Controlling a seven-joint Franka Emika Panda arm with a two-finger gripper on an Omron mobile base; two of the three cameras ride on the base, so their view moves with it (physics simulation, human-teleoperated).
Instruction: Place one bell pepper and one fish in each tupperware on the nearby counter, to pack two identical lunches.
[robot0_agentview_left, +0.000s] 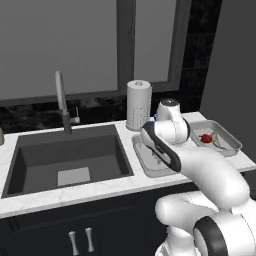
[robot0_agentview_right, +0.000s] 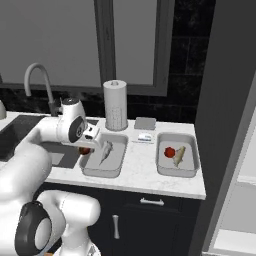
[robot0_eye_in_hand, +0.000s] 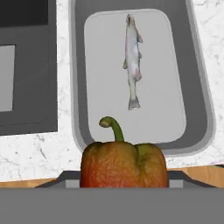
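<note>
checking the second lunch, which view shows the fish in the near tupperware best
The hand view: the fish lies whole and unblocked on the tupperware floor, head to tail. The right base view shows the fish small, with the tool and its bell pepper at the tub's edge. In the left base view the arm covers most of that tub.

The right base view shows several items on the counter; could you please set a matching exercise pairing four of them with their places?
Things:
1. fish
2. bell pepper
3. paper towel roll
4. second fish

Places:
A. upright by the wall behind the containers
B. in the right container, beside a red pepper
C. alone in the left container
D. in the gripper, above the left container's edge

Pairs: 1-C, 2-D, 3-A, 4-B
</note>
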